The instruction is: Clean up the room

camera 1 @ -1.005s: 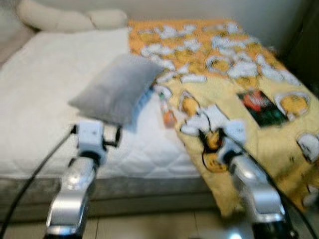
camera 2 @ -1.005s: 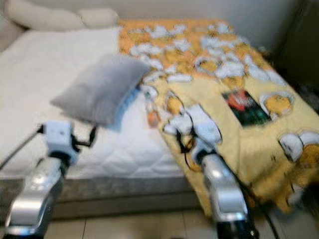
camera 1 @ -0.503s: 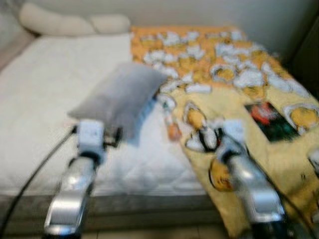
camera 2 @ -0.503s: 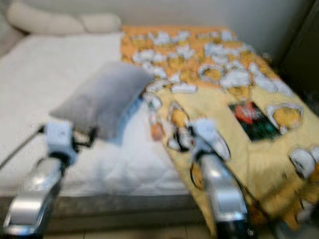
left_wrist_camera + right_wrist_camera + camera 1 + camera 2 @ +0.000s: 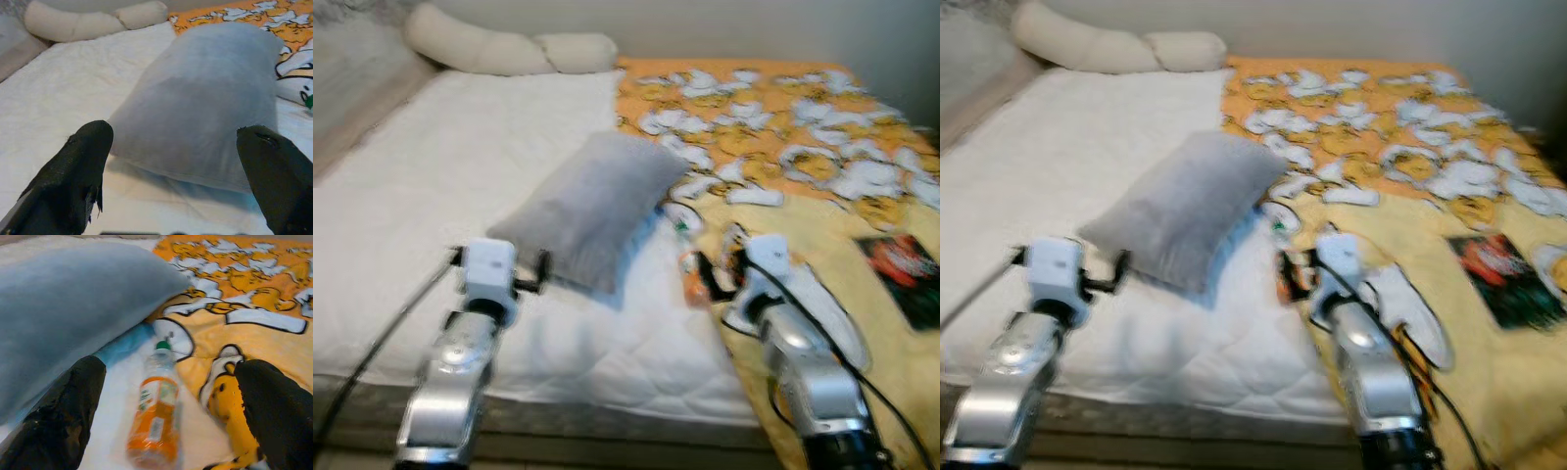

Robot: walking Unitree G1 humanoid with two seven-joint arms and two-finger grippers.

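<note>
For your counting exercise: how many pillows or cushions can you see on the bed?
3. A grey pillow lies mid-bed beside the yellow blanket; a long cream bolster and a smaller cream cushion sit at the head. More could be hidden under the blanket.

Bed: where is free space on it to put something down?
The white mattress is bare between the cream bolster at the head and the grey pillow. It is crowded where the pillow meets the yellow blanket: the orange bottle lies there, with the open right gripper close to it.
</note>
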